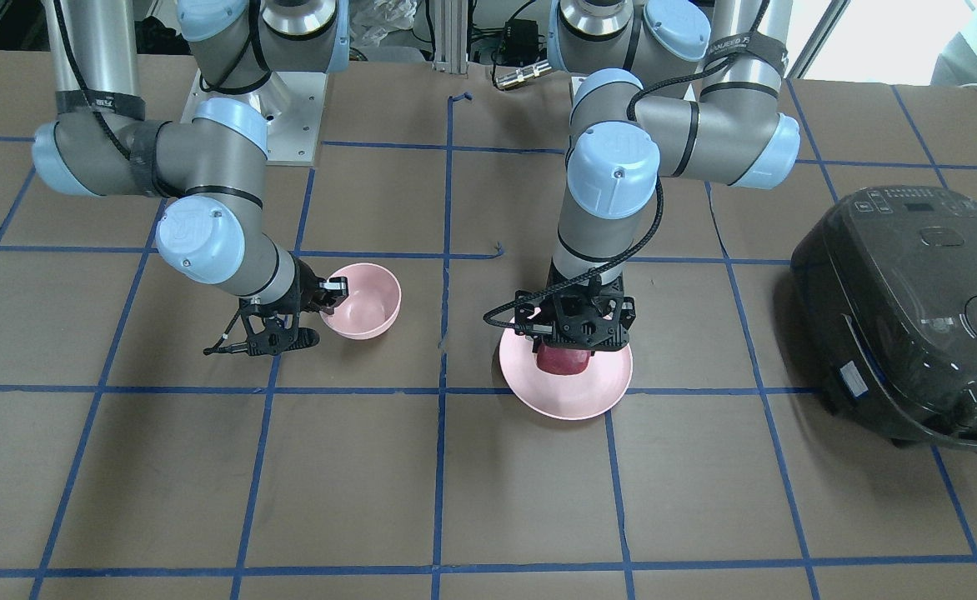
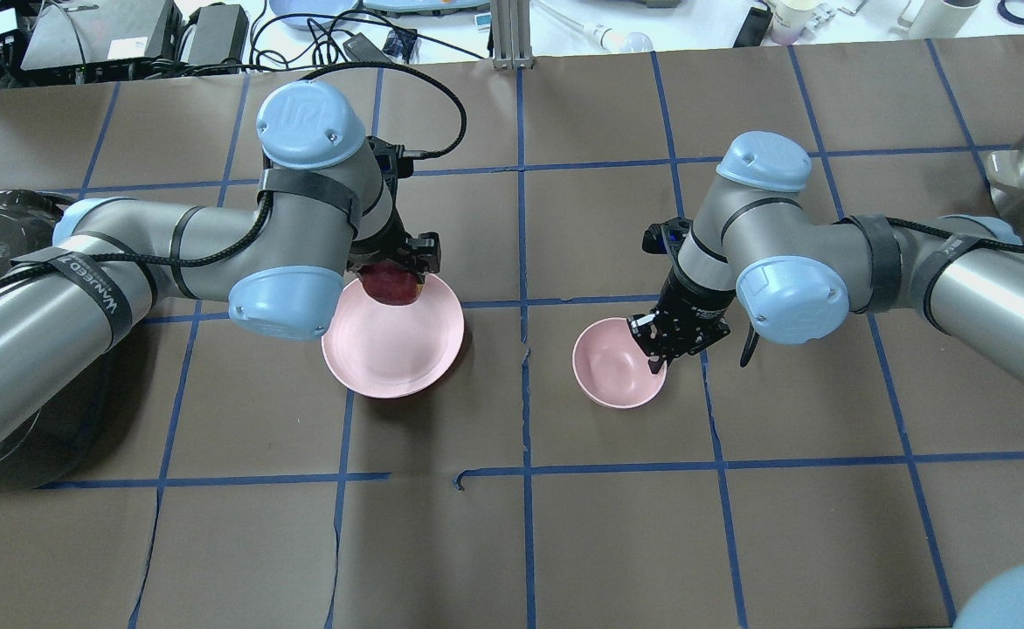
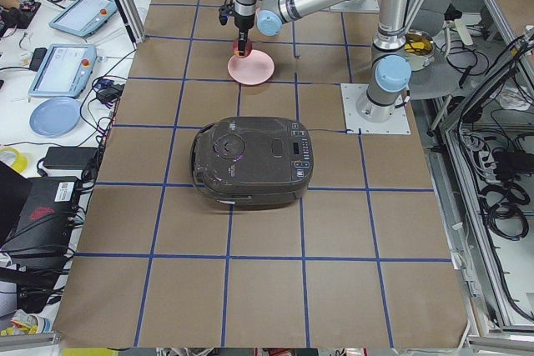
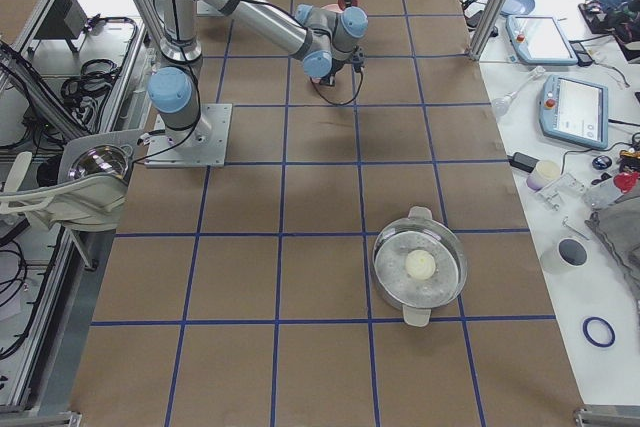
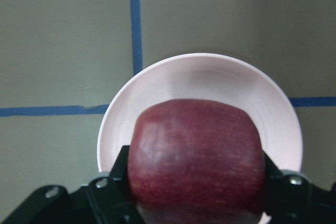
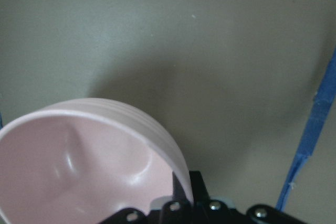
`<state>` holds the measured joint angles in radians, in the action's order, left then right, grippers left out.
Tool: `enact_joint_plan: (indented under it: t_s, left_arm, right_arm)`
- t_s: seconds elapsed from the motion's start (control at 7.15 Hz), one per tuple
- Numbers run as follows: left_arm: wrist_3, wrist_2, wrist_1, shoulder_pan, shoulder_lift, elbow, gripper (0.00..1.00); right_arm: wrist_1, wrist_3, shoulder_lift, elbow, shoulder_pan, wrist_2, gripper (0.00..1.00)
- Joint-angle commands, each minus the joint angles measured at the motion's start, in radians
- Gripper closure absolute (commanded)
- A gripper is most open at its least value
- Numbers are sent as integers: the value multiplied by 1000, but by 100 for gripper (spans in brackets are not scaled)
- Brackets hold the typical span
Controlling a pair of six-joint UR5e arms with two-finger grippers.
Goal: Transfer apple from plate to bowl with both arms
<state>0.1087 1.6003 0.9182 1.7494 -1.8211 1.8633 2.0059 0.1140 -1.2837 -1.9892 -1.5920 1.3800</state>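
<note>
My left gripper is shut on the dark red apple and holds it a little above the far part of the pale pink plate. In the left wrist view the apple sits between the jaws, with the plate below it. In the front-facing view the apple hangs over the plate. My right gripper is shut on the rim of the pink bowl, which stands on the table. The right wrist view shows the bowl's rim between the jaws.
A dark rice cooker stands on the table beyond my left arm; it also shows in the exterior left view. A metal pot with a pale ball in it stands at the right end. Blue tape lines grid the brown table.
</note>
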Motion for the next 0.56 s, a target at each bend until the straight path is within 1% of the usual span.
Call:
enact_joint_plan:
  t_s: [0.0, 0.14, 0.28, 0.42]
  left_arm:
    - [26, -16, -4, 34, 2, -19, 88]
    - [51, -39, -1, 45, 6, -35, 87]
    - [104, -46, -1, 65, 2, -39, 87]
    - [165, -46, -2, 111, 3, -42, 87]
  right_arm:
    - [8, -10, -6, 6, 6, 18, 0]
    - [4, -20, -12, 10, 16, 19, 0]
    - [-13, -19, -41, 41, 30, 24, 0]
    - [-71, -14, -78, 99, 68, 49, 0]
